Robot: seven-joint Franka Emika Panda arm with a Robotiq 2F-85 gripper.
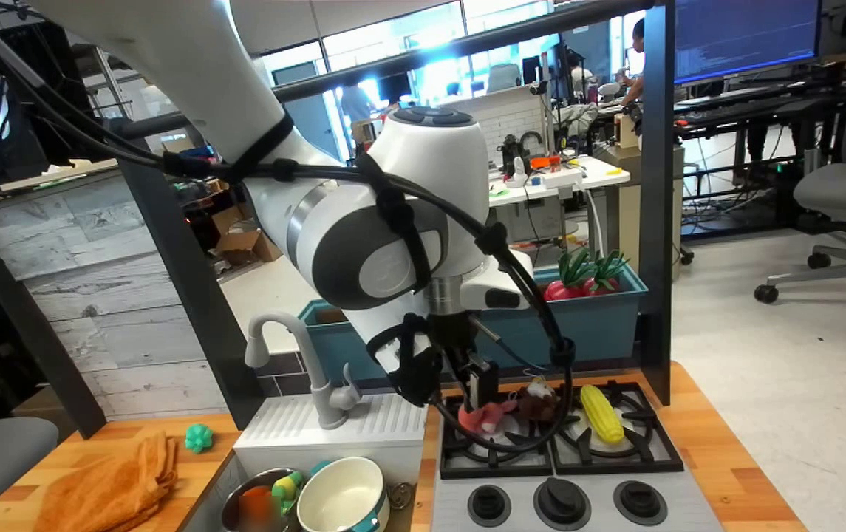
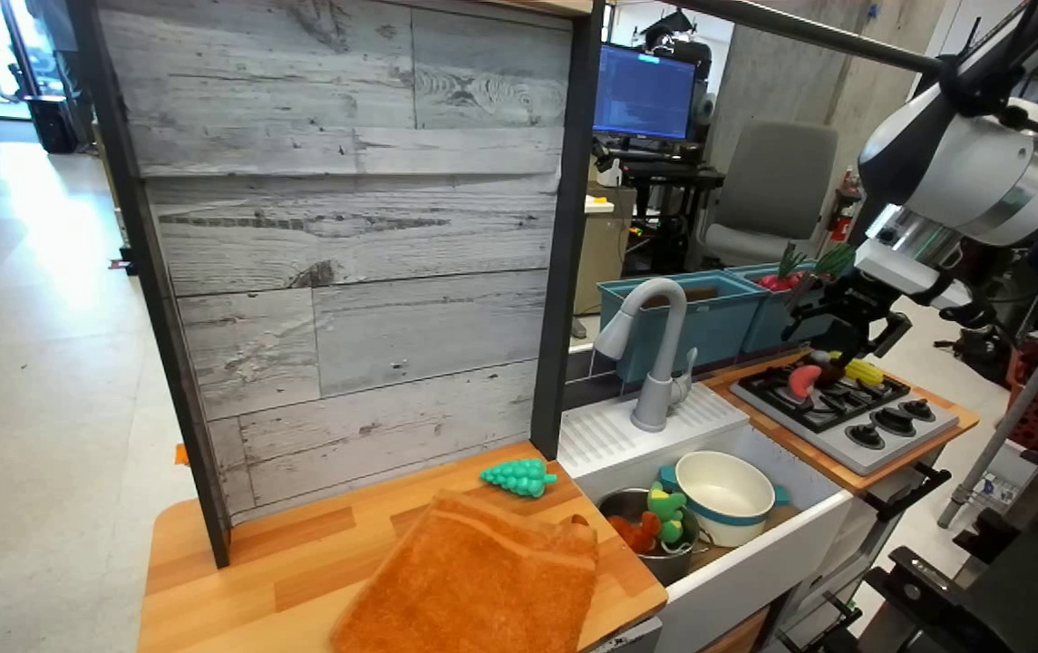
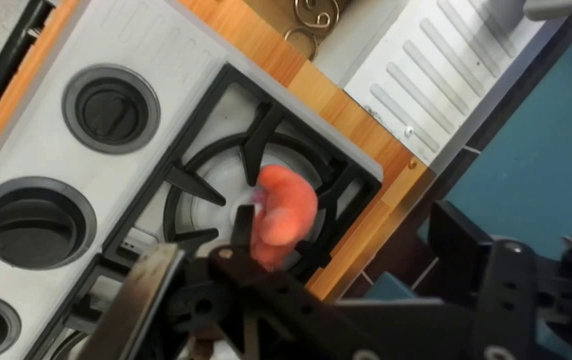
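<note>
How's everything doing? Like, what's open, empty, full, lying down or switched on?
Jaws: open.
Pink toy: ungripped, over the stove.
Yellow corn: lying on the stove.
White pot: lidless, looks empty.
Metal pot: lidless, with toys inside.
Orange towel: rumpled on the counter.
Faucet: upright, looks turned off.
Teal planter: open-topped, radishes inside.
Stove knobs: can't tell whether they're turned on.
Monitor: lit.
</note>
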